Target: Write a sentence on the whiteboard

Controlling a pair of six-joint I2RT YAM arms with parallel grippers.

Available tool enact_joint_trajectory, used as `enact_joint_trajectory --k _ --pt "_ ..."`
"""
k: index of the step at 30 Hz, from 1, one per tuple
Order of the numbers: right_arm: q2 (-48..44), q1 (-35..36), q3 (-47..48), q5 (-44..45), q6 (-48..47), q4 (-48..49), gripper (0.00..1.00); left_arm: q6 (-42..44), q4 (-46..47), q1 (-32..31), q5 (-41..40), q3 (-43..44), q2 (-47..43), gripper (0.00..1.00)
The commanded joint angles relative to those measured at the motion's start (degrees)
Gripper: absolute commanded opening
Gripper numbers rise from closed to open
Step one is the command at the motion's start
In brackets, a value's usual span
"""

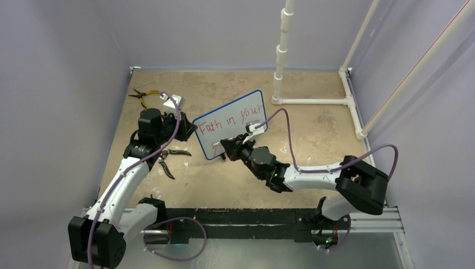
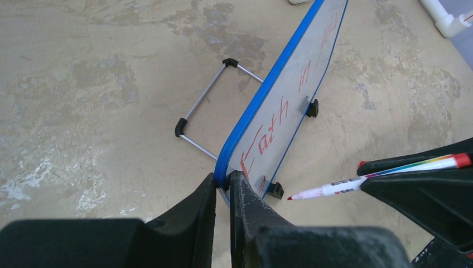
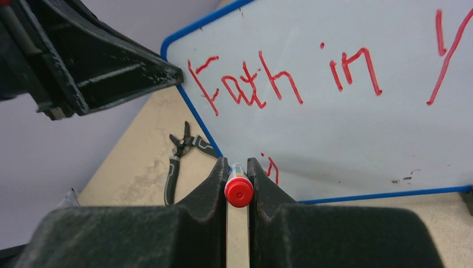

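Diffuse, even light fills all 3 views, and no hard-edged shadow falls anywhere. Overhead view: the table (image 1: 313, 134) is moderately bright and mottled, with only faint shading under the arms. The walls read a flat lavender-grey. The whiteboard (image 1: 232, 120) carries no glare, and the sentence (image 1: 224, 121) is small but legible. Left wrist view: the board, seen at a grazing angle, takes a dull grey sheen. The left gripper (image 2: 223, 181) at 6 o'clock is dark and slightly soft. Right wrist view: the lettering is sharp. The right gripper (image 3: 237, 164) at 6 o'clock is underexposed and grainy, and the cap of the marker (image 3: 239, 192) is saturated red.
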Motion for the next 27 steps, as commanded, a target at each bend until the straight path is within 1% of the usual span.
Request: enact_joint_trajectory --k 1,8,15,27 --pt "-4.33 -0.05 -1.19 3.1 -0.48 -1.05 0.0 -0.01 -0.11 -0.09 1.56 -0.63 -0.09 0.0" --pt "-10.46 -0.11 -2.43 3.51 -2.79 -4.31 0.0 -0.06 -0.07 -0.09 1.4 -0.64 -0.09 0.0" --pt "-14.75 -0.33 -3.83 2.95 -7.24 -4.91 0.0 -0.06 -0.25 -0.09 1.21 -0.71 -0.18 0.0" --pt "-15.9 -5.94 -5.36 -5.43 -10.55 -3.57 0.0 0.18 -0.34 -0.09 0.9 -0.71 -0.26 0.0"
